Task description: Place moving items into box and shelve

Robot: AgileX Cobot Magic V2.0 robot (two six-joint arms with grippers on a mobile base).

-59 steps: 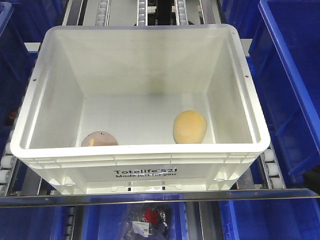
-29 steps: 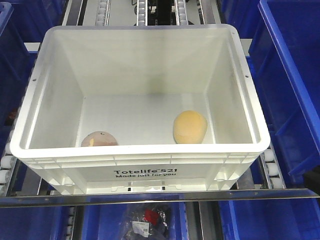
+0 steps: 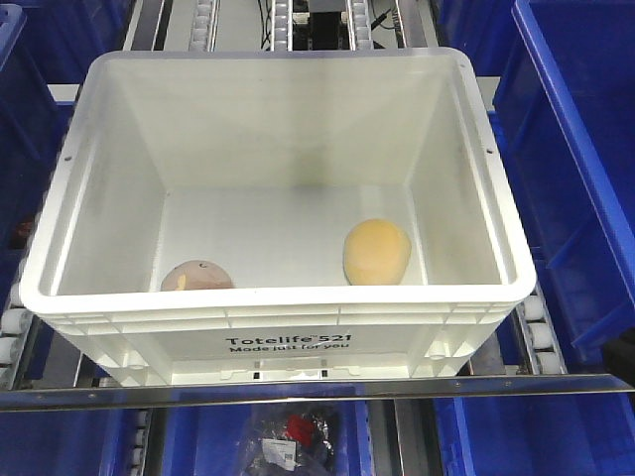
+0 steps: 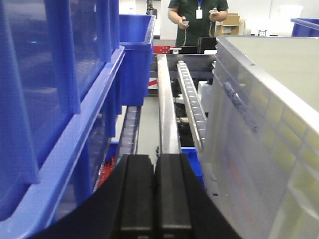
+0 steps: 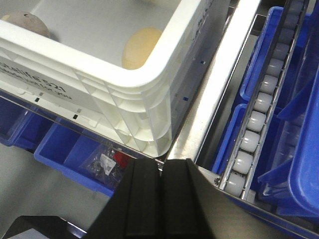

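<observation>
White Totelife crate (image 3: 288,342): sat on shelf rollers, holding yellow-orange fruit (image 3: 377,251) right, pinkish-brown fruit (image 3: 196,276) near-left. Rigid, likely light; best gripped under ribbed rim. Both grippers' fingers (image 4: 154,194) (image 5: 162,199) pressed together, empty.

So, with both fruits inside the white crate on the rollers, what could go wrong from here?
1. The yellow-orange fruit and pinkish-brown fruit lie loose on the crate floor; a hard push might roll them against the walls.
2. Blue bins stand close on both sides, so a skewed crate could catch on them.
3. Both grippers, left and right, appear shut and hold nothing; any push has no grip on the crate.
</observation>
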